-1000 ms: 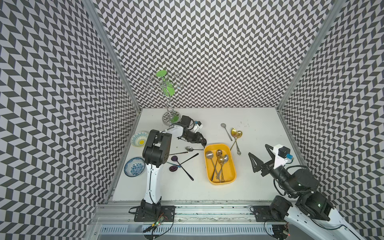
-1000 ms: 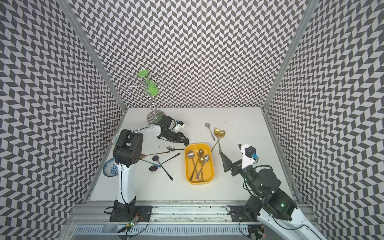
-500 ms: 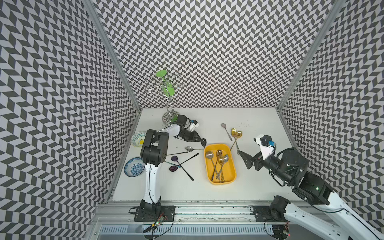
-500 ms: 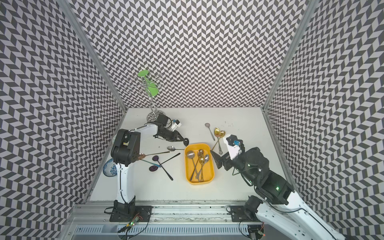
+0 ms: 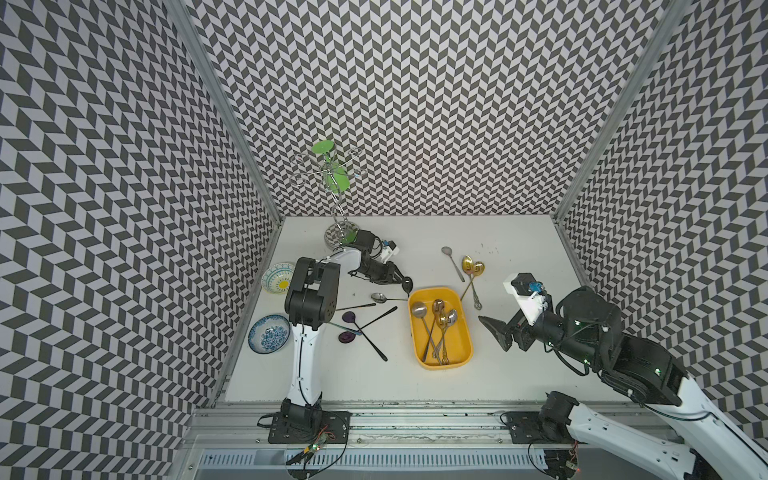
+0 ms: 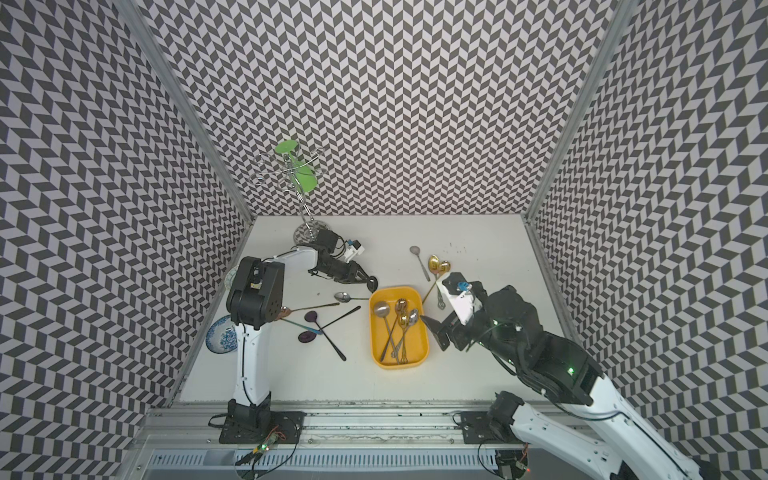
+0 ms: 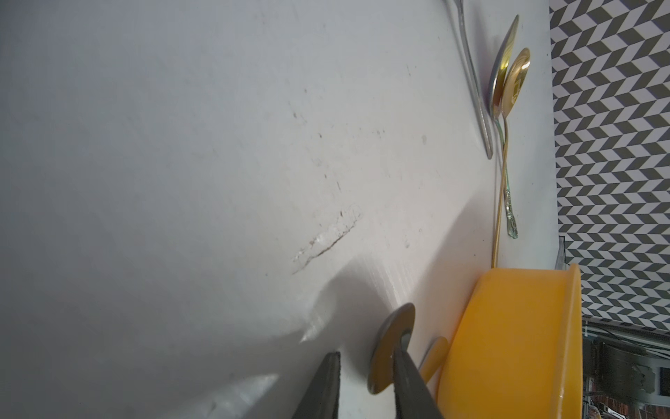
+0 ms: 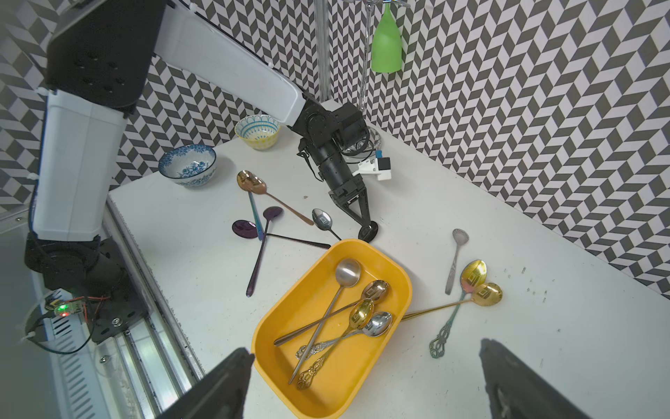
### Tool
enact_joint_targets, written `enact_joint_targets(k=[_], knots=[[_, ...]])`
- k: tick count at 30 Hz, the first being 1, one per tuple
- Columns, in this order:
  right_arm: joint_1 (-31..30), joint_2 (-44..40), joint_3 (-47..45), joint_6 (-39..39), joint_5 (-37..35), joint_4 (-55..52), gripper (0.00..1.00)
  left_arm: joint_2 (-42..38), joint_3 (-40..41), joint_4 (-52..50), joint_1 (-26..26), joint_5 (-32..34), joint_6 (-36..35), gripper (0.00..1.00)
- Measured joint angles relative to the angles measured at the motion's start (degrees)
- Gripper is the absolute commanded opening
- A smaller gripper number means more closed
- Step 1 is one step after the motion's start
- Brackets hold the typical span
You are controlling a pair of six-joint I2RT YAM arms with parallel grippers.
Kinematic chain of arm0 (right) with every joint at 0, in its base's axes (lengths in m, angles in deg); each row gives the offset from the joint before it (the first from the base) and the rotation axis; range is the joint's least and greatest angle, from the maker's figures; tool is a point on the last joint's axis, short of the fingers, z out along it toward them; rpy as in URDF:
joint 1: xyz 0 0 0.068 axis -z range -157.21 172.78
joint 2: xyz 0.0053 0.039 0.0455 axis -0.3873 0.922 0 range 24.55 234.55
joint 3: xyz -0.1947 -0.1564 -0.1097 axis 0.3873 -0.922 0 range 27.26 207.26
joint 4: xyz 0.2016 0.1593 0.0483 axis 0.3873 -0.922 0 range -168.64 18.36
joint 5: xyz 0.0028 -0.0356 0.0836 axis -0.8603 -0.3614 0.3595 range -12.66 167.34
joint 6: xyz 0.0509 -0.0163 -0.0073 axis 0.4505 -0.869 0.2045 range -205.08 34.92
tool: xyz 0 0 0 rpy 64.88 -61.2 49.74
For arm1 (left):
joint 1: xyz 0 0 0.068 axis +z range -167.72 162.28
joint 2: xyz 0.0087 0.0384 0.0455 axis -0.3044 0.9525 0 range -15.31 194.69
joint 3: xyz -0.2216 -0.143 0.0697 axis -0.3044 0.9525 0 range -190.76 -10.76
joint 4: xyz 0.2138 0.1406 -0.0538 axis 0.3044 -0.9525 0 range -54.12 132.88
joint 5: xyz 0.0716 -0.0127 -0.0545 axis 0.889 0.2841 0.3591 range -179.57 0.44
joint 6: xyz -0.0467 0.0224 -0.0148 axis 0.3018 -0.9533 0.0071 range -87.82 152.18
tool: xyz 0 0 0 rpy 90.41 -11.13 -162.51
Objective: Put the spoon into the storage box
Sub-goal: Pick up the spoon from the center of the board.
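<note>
lying in the storage box (image 8: pixel 308 290): four spoons (image 8: pixel 362 312)

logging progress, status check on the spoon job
Left end effector narrowly open at dark spoon by box corner. Right end effector open, empty. Four spoons in box. Nothing blocking.

1. Walls (image 5: pixel 415 104): three sides, black-and-white chevron pattern, full height.
2. Posts (image 5: pixel 224 110): bare metal, one at each rear corner.
3. Table (image 5: pixel 498 374): white top, scuffed and speckled.
4. Rail (image 5: pixel 415 415): grey metal, along the table's front edge.
</note>
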Motion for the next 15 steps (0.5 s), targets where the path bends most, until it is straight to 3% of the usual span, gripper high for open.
enact_joint_targets(k=[8,15], knots=[[-0.7,1.9,0.6,0.2,0.7,-2.1,0.99,1.3,-1.1,-0.2,-0.2,-1.3,0.2,0.23],[-0.7,1.1,0.6,0.2,0.7,-2.2,0.99,2.0,-1.3,-0.3,-0.3,-1.6,0.6,0.07]])
